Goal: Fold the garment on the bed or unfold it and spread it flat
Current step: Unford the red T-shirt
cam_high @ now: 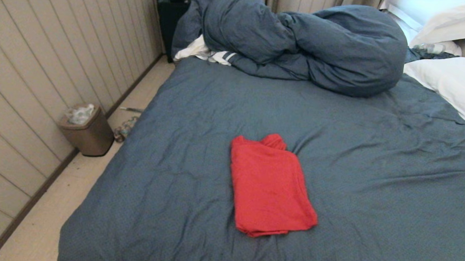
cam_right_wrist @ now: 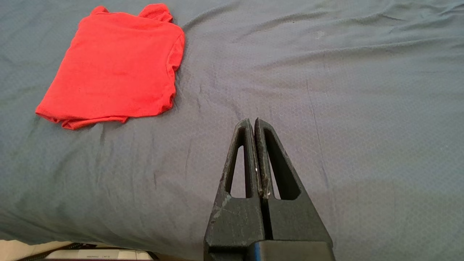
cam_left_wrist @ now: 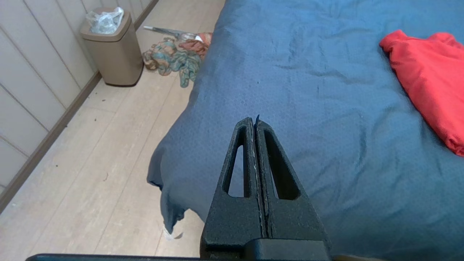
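The garment [cam_high: 269,186] is a red T-shirt folded into a compact rectangle in the middle of the bed [cam_high: 376,177], plain red side up. It also shows in the left wrist view [cam_left_wrist: 431,79] and the right wrist view [cam_right_wrist: 116,69]. My left gripper [cam_left_wrist: 253,121] hovers shut and empty over the bed's near left corner, apart from the garment. My right gripper [cam_right_wrist: 252,121] is shut and empty above bare sheet, to the garment's right near the front edge. Neither arm appears in the head view.
A bunched blue-grey duvet [cam_high: 304,41] lies at the far end, with a white striped cloth [cam_high: 205,53] under it and white pillows [cam_high: 456,84] at the right. A brown bin [cam_high: 87,130] and crumpled cloths [cam_left_wrist: 174,56] sit on the floor beside the left wall.
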Controlling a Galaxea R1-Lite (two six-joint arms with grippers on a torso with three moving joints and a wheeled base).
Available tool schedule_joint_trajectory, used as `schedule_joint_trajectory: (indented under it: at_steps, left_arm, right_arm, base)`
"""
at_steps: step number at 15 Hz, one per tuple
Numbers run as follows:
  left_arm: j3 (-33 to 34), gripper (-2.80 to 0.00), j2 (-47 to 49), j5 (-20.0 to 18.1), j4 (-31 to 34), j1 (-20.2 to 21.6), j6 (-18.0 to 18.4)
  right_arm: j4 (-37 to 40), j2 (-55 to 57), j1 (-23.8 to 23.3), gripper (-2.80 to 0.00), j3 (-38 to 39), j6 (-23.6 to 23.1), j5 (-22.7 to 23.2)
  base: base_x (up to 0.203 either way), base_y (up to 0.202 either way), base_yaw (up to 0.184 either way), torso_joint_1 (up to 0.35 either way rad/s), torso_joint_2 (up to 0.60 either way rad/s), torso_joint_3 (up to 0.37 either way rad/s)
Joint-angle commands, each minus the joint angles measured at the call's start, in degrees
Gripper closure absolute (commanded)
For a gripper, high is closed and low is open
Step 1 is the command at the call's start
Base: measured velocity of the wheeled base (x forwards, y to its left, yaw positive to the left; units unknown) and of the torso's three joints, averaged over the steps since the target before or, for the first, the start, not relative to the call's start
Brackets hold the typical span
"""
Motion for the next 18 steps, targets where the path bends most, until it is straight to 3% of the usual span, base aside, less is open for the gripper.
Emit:
schedule_joint_trajectory:
  at_steps: [1,6,9,12,18]
  left_arm:
    - [0.00,0.00,0.06,0.03,0.06,0.00,-0.06]
    - [-0.08,0.00,0.06,0.03,0.06,0.00,0.21]
    - [-3.92,0.00,1.99,-0.09,0.36,0.08,0.67]
    - [-14.73,0.00,15.87,-0.73,-0.32,0.05,-0.32]
    - [-38.44,0.00,49.48,-3.83,-2.15,-0.48,-5.01]
  right_arm:
    - [-0.02,-0.02,0.01,0.00,0.18,-0.01,0.01]
    - [0.50,-0.02,0.01,0.00,-0.44,-0.62,0.10]
    - [8.96,0.93,0.08,0.00,-8.35,-0.70,0.95]
    - [14.25,10.90,0.13,0.00,-19.84,-0.45,3.48]
    - [13.22,42.67,1.03,0.00,-41.75,5.59,4.47]
  base:
    - [0.000,0.000,0.000,0.000,0.00,0.000]
    - [0.000,0.000,0.000,0.000,0.00,0.000]
    - [0.000,0.000,0.000,0.000,0.00,0.000]
    - [0.000,0.000,0.000,0.000,0.00,0.000]
    - [0.000,0.000,0.000,0.000,0.00,0.000]
